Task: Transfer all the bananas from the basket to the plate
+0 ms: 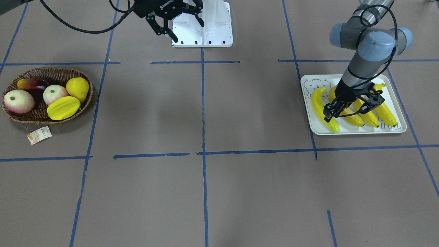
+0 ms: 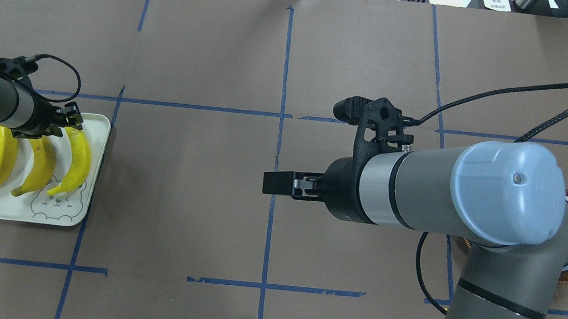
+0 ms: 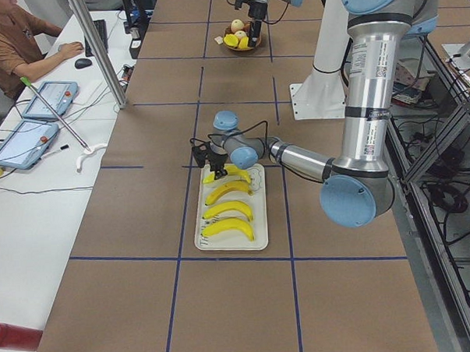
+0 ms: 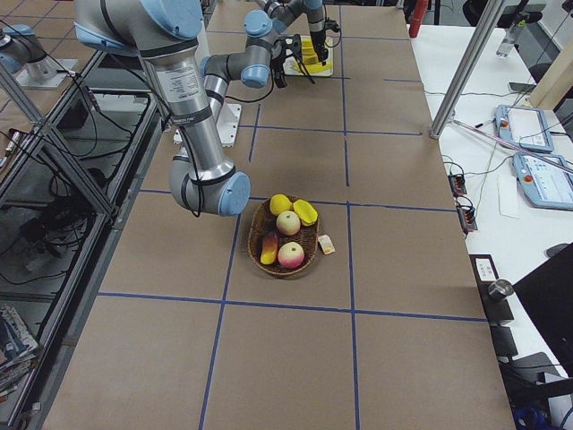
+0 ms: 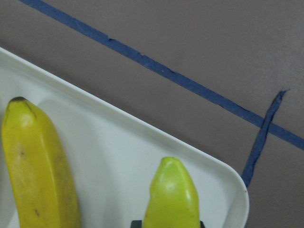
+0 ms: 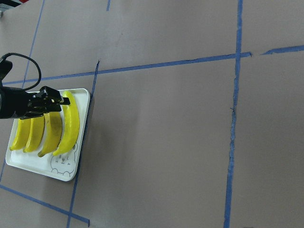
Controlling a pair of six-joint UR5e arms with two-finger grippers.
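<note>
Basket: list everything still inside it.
The basket holds two pink-and-cream apples, a dark red-yellow mango, a yellow pear-like fruit and a starfruit. No bananas visible; underneath stays hidden.

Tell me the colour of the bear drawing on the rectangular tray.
Grey, on the off-white rectangular tray; clearest in the overhead view.

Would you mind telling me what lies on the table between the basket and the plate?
Nothing: the front-facing view shows only bare brown paper and blue tape lines between the basket and the plate.

a starfruit [image 1: 63,107], two peaches [image 1: 19,101], a yellow pear-like fruit [image 1: 77,88], blue tape lines [image 1: 203,103].
</note>
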